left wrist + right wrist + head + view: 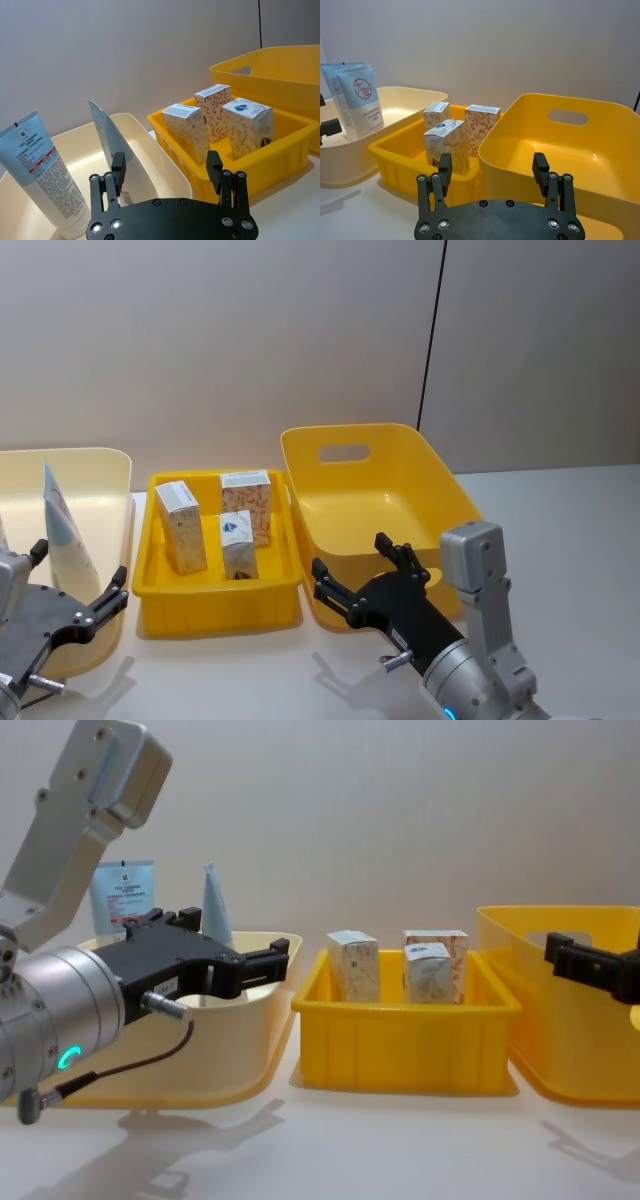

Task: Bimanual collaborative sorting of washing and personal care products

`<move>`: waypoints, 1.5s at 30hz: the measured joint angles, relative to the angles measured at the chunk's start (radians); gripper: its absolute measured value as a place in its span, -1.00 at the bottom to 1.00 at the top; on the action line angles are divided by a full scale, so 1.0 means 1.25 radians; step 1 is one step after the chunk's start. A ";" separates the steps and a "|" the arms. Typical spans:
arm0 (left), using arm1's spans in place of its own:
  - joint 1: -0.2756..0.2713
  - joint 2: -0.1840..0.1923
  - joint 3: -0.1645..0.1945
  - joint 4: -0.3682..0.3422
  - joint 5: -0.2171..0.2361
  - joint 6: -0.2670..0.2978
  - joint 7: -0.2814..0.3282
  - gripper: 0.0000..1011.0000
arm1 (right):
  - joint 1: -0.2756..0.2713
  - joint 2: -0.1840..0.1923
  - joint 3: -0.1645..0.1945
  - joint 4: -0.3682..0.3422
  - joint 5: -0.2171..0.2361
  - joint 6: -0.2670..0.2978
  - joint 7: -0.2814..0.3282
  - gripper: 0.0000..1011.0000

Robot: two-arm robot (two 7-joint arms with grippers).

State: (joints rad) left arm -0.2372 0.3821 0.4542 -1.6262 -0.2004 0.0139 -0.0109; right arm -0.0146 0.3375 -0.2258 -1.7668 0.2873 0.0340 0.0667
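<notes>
Two light-blue tubes (pixel 40 170) (pixel 107 140) stand upright in the cream bin (pixel 105 475) at the left; one bears a red round logo (pixel 362 90). Three small white cartons (pixel 181 527) (pixel 246 502) (pixel 239 545) stand in the low yellow tray (pixel 215 605) in the middle. My left gripper (pixel 80 568) hovers open over the near end of the cream bin, short of the tubes, holding nothing. At the near left corner of the big yellow bin (pixel 375 495), my right gripper (pixel 352 558) is open and holds nothing.
The big yellow bin on the right has nothing in it and a handle slot (pixel 344 452) in its far wall. The three containers stand side by side, almost touching. White tabletop (pixel 250 670) lies free in front of them, a plain wall behind.
</notes>
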 joint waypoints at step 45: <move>0.000 0.000 0.000 0.000 0.000 0.000 0.000 0.98 | -0.015 -0.024 0.014 -0.129 0.071 0.092 0.020 0.98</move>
State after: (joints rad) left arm -0.2372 0.3821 0.4542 -1.6262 -0.2004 0.0139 -0.0109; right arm -0.0339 0.3070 -0.2085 -1.9283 0.3763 0.1494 0.0919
